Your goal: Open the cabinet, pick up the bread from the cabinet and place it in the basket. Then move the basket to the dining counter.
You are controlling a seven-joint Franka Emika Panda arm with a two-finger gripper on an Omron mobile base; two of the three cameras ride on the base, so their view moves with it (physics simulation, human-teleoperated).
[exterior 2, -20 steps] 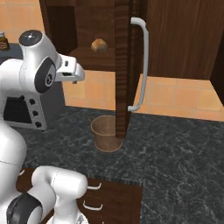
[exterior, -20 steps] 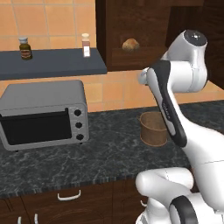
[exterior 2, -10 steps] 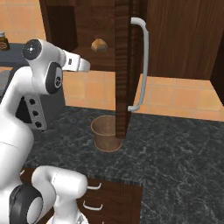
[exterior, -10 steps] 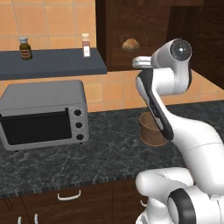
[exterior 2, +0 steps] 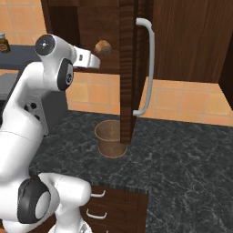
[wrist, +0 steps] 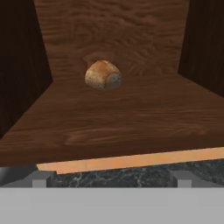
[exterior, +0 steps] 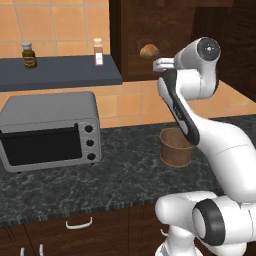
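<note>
In the left base view you see the bread (exterior: 149,51) sitting on the floor of the open cabinet (exterior: 150,35), with the gripper (exterior: 158,64) raised just in front of the opening and short of the roll. The basket (exterior: 174,148) stands upright on the black marbled surface (exterior: 115,175), below the cabinet and right of the toaster oven (exterior: 49,130). Two small jars (exterior: 29,54) rest on the dark shelf (exterior: 60,72) above the oven.

In the right base view the cabinet door (exterior 2: 129,68) stands swung out edge-on toward you, its silver bar handle (exterior 2: 148,63) facing right. The bread (exterior 2: 103,47) lies just past the gripper (exterior 2: 96,60), not touching it. The basket (exterior 2: 109,138) sits on the surface partly behind the door's lower edge.

In the hand view the bread (wrist: 103,75) lies alone on the wooden cabinet floor, well ahead of the fingertips (wrist: 40,178). The tips stand wide apart, so the gripper is fully spread and holds nothing.
</note>
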